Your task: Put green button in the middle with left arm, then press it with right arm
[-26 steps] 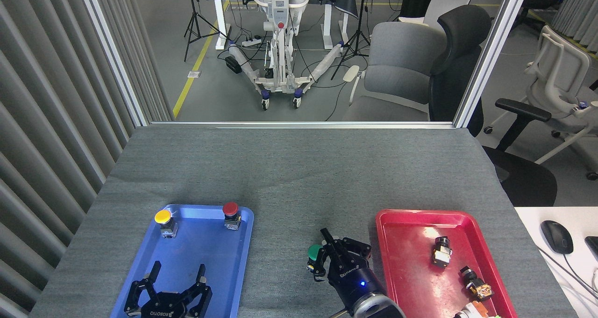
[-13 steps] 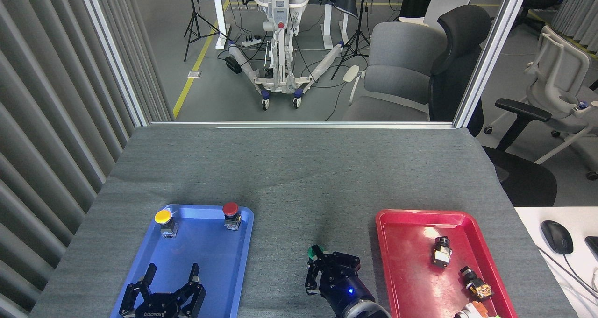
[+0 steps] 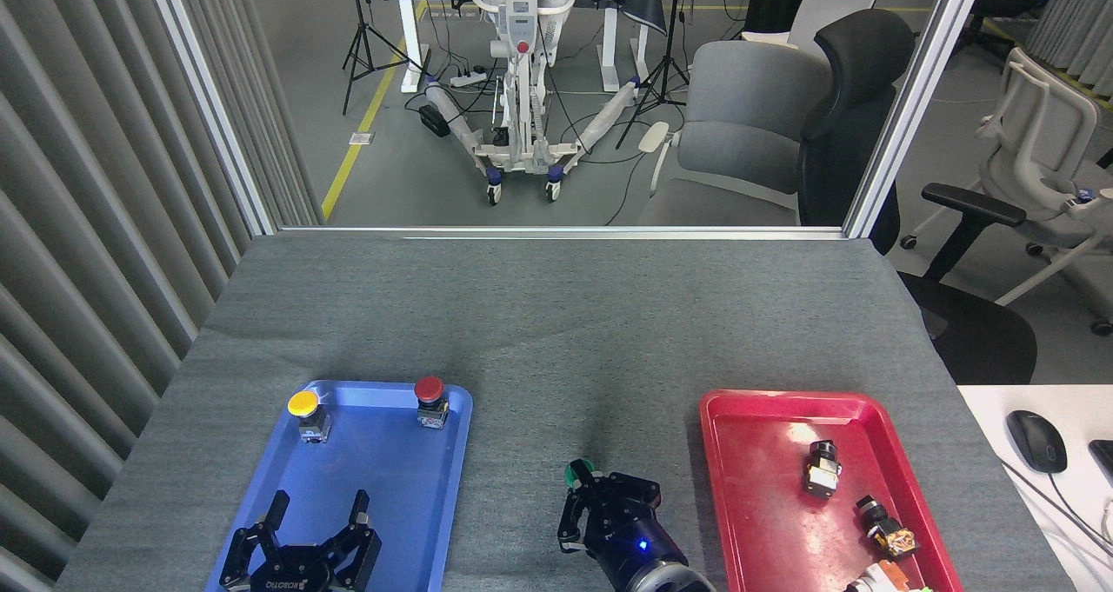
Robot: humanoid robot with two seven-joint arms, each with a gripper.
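The small green button with its round dark-green cap [image 3: 577, 471] is right at the right gripper, jaw state unclear, low over the grey felt tabletop cloth [image 3: 556, 331] between the 2 trays, while the left gripper [image 3: 315, 513] hangs spread apart, empty.

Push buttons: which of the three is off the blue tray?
The green button, low over the grey cloth at the right gripper. The yellow button and red button stand on the blue tray.

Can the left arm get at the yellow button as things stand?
Probably yes. The left gripper hangs open over the blue tray, and the yellow button stands ahead of it at the tray's far left corner, with bare tray between. The red button stands well aside.
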